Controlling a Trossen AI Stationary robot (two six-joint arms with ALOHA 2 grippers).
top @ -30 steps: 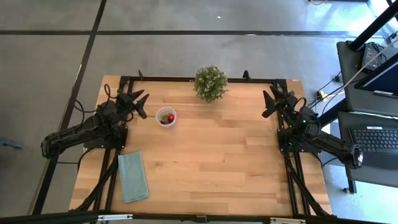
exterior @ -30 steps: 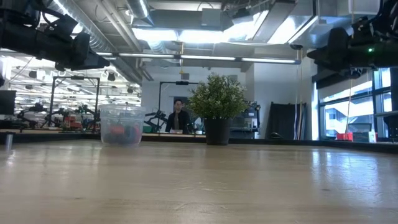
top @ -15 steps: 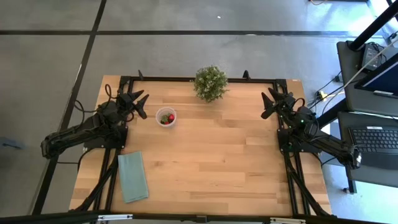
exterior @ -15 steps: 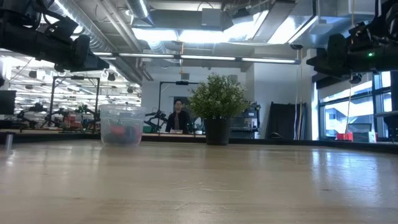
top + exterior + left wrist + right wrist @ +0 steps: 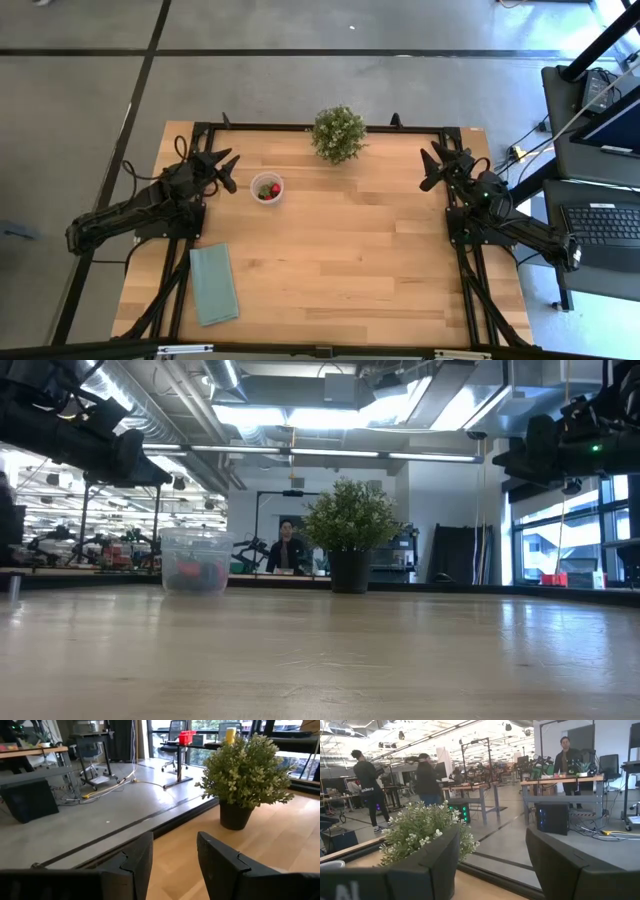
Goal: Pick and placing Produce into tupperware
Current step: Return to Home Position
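Wooden tabletop [image 5: 340, 250] carries a small round clear plastic cup [image 5: 266, 187] toward its far left, with red and dark fruit pieces [image 5: 267, 191] inside (a bushy green potted plant [image 5: 338, 133] stands nearby). Left tool [image 5: 226, 171] hovers just left of the cup, released and empty; right tool [image 5: 428, 168] waits at the right edge, likewise released.

Left gripper [image 5: 232, 172] has dropped slightly beside the tupperware [image 5: 266, 187]; in the low view its arm now sits tilted. Right gripper [image 5: 426, 168] shifted a little, sitting lower in the low view.
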